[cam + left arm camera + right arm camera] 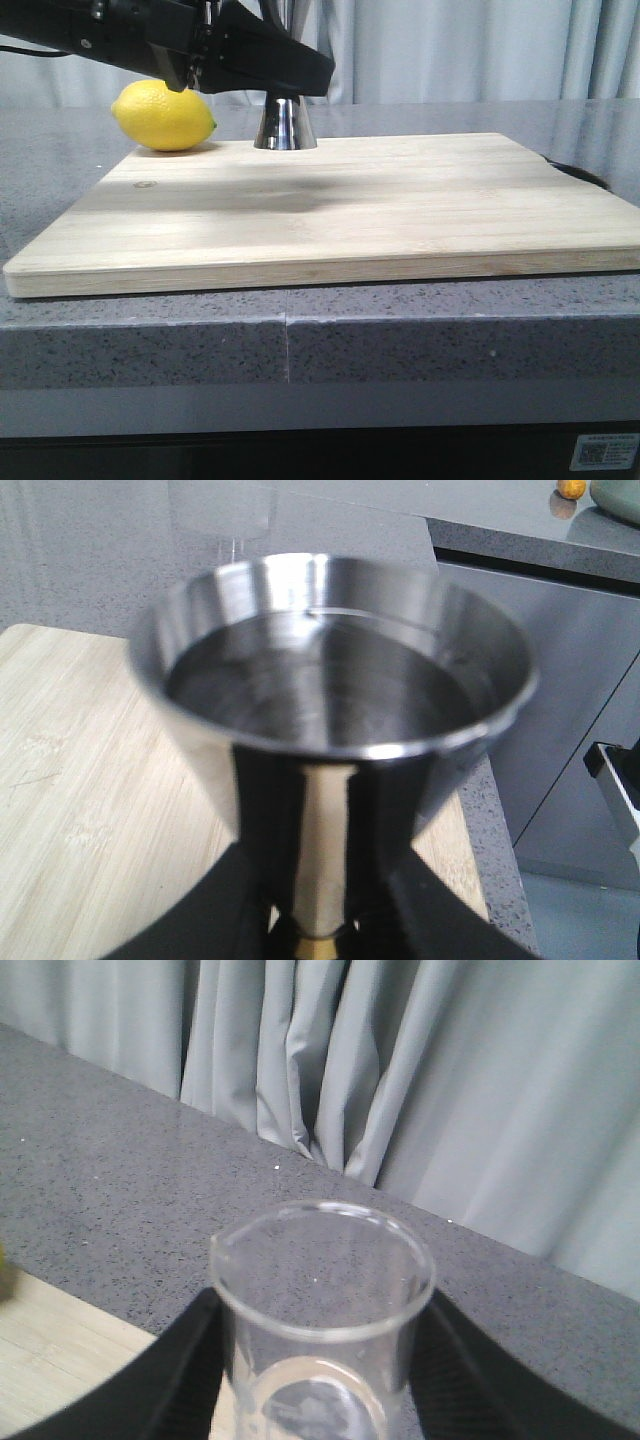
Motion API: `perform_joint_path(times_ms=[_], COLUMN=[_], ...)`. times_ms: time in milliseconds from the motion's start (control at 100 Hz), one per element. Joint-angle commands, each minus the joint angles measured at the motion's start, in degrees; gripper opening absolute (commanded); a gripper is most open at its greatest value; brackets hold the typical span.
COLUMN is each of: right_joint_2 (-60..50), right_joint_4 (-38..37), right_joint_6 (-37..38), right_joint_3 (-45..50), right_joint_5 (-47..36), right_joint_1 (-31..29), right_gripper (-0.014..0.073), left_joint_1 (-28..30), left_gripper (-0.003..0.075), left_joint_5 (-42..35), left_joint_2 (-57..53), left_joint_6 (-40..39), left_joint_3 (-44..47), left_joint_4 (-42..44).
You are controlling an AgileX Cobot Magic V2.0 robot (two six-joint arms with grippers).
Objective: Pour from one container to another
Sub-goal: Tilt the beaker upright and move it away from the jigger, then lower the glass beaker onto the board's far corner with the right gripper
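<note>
Steel gleams at the back of a wooden cutting board [330, 215], where a double-ended jigger [284, 124] stands beside a lemon [164, 115] on a grey stone counter [420, 330]. The left gripper [318, 920] has its dark fingers [210, 910] pressed against either side of the jigger's narrow waist, just above the thin gold band, steadying it upright; the left wrist view looks straight down on the open upper cup, which appears to have liquid in it already. The right gripper [320, 1380] pinches a small clear glass beaker [322, 1310] between its fingers [170, 1370], and the beaker sits upright with its pouring lip to one side. In the front view the beaker itself is out of frame, so how near it is to the cup cannot be told. To do the pour well, the right arm would need to bring the lip over the middle of the cup and tip slowly, while the left grip keeps the jigger from rocking. A hasty tilt could send liquid over the steel rim onto the board.
</note>
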Motion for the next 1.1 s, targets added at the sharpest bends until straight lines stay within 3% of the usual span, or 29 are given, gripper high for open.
perform_joint_path(times_ms=[0, 170, 450, 560, 780, 1090], right_joint_2=[-2.35, -2.95, -3.54, -3.33, -0.21, 12.11], right_joint_4=[0.31, 1.17, 2.09, 5.69, 6.92, 10.41], right_joint_6=[0.01, 0.01, 0.01, 0.01, 0.01, 0.01], right_joint_3=[-0.93, 5.43, 20.40, 24.53, 27.48, 27.29], right_joint_5=[-6.02, -11.58, -32.40, -36.53, -40.43, -54.70], right_joint_1=[-0.50, -0.50, -0.72, -0.72, -0.85, -0.85], right_gripper=[0.0246, 0.0246, 0.0246, 0.0246, 0.0246, 0.0246], left_joint_1=[-0.42, -0.42, -0.42, -0.42, -0.42, -0.42], left_gripper=[-0.0002, -0.0002, -0.0002, -0.0002, -0.0002, -0.0002], left_joint_5=[5.60, 5.60, 5.60, 5.60, 5.60, 5.60], left_joint_2=[-3.24, -3.24, -3.24, -3.24, -3.24, -3.24], left_joint_6=[-0.43, -0.43, -0.43, -0.43, -0.43, -0.43], left_joint_3=[-1.60, -1.60, -1.60, -1.60, -1.60, -1.60], left_joint_4=[-4.34, -4.23, -4.23, -4.23, -4.23, -4.23])
